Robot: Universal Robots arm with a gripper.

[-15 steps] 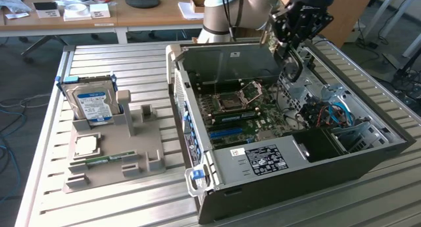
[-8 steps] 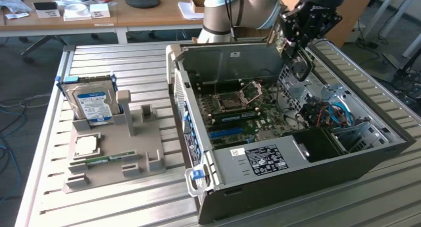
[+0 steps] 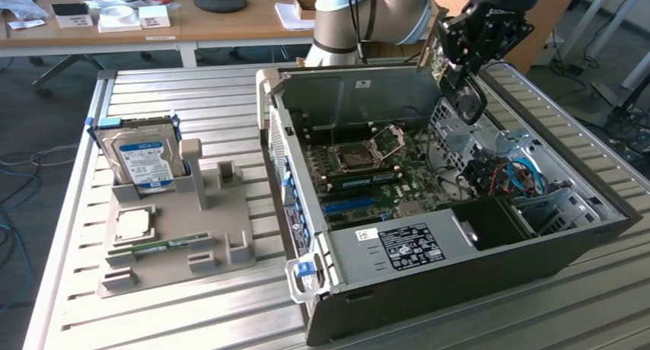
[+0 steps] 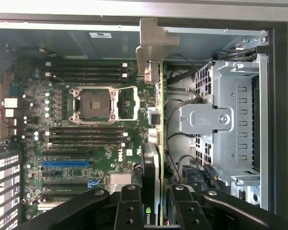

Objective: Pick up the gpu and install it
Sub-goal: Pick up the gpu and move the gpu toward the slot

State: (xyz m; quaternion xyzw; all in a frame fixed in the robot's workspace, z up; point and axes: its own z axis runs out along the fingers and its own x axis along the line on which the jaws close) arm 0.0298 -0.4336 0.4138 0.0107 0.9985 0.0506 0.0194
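We hold the gpu over the open case.

Our hand [image 3: 462, 72] is part-way closed and clamps the gpu [image 3: 470, 105] between its fingers, the card hanging below it at the far corner of the case [image 3: 406, 251], toward the exterior view's right. In the wrist view the hand [image 4: 156, 207] grips the gpu [image 4: 153, 163] edge-on, one of the fingers [image 4: 129, 208] on each face, with the card's metal bracket pointing toward the case's far wall. The card sits above the line between the board [image 4: 86, 124] and the grey cage [image 4: 225, 120], not seated in any slot. On the counter [image 3: 183, 91] beside the case, the tray [image 3: 228, 213] carries the hard drive [image 3: 142, 156].
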